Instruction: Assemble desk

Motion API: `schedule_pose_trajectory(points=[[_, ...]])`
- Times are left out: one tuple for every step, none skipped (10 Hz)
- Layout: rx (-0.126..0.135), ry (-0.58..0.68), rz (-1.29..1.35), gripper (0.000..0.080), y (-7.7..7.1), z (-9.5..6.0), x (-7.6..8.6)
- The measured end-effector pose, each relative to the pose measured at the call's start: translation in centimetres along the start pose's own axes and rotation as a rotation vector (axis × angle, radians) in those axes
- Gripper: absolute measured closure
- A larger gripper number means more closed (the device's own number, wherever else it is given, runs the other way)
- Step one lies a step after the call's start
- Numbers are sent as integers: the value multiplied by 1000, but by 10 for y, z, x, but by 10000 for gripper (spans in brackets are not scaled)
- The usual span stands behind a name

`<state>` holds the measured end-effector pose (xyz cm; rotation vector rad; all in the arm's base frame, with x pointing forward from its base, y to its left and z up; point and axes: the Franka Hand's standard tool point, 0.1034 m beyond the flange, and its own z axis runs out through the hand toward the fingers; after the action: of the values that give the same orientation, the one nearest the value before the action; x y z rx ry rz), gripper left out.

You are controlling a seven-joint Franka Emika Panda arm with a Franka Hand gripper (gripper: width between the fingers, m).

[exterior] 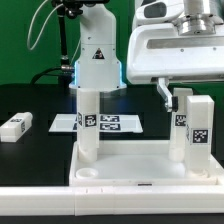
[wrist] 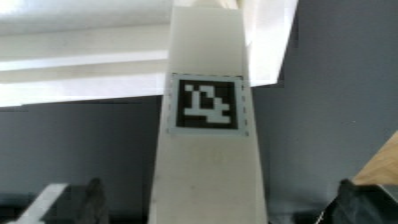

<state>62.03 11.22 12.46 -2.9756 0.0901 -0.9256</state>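
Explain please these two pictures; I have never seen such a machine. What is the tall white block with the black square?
A robot arm puts a desk together. One picture comes from a camera off the arm, the other from a camera on its wrist. On the dark table lies the white tabletop, with three legs standing upright on it. A loose leg lies at the exterior view's left. The tall block is one such leg, seen between the fingers of the open gripper, which holds nothing.

We are seeing a black table (exterior: 30,100) carrying the tabletop (exterior: 130,166). The marker board (exterior: 115,124) and a loose leg (exterior: 14,127) are lying farther back.
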Motion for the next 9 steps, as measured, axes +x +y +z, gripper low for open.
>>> schedule_pose_trajectory(points=[[0, 0, -4, 151, 0, 0, 0], [0, 0, -7, 151, 0, 0, 0], [0, 0, -9, 151, 0, 0, 0], [0, 1, -12, 151, 0, 0, 1], [-1, -40, -31, 151, 2, -7, 7], [1, -64, -25, 151, 2, -15, 16], [-1, -82, -21, 151, 4, -16, 24], [-8, -102, -19, 151, 8, -12, 26], [-15, -122, -13, 151, 11, -8, 27]])
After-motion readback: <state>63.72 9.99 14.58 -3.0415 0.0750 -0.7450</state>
